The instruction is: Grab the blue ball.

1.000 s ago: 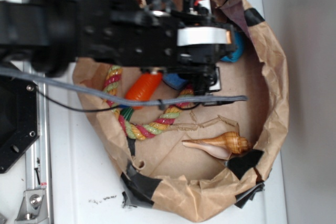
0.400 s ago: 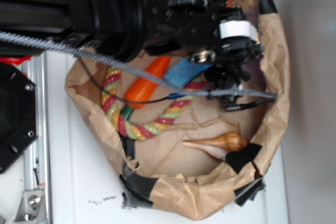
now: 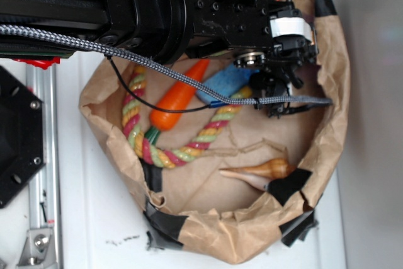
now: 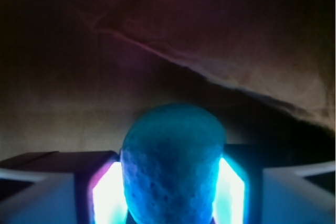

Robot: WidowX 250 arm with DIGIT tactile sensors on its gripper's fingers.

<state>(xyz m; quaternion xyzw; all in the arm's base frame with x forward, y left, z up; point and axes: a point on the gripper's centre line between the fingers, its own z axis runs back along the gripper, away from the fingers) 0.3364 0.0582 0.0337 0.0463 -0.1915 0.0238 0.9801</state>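
The gripper [image 4: 172, 192] is closed on the ball [image 4: 173, 166]: in the wrist view the ball fills the space between the two fingers [image 4: 50, 192], its sides touching both pads, its rounded top projecting beyond the fingertips. The pads sit at about the ball's widest part, which should keep a round object from squeezing out. In the exterior view the ball itself is hidden under the gripper [image 3: 277, 96], which hangs over the upper right part of the paper bowl [image 3: 327, 124], close to its wall. Ahead of the fingertips the wrist view shows only crumpled brown paper, so the tool points toward the bowl's wall or floor; whether the ball is clear of the floor cannot be told. To the gripper's side lie the sponge [image 3: 227, 83] and the carrot [image 3: 179, 96], both apart from the fingers; the rope [image 3: 182, 149] and the shell [image 3: 261, 173] lie further off. Judgement: the grasp appears made, with only a lift left to confirm it.
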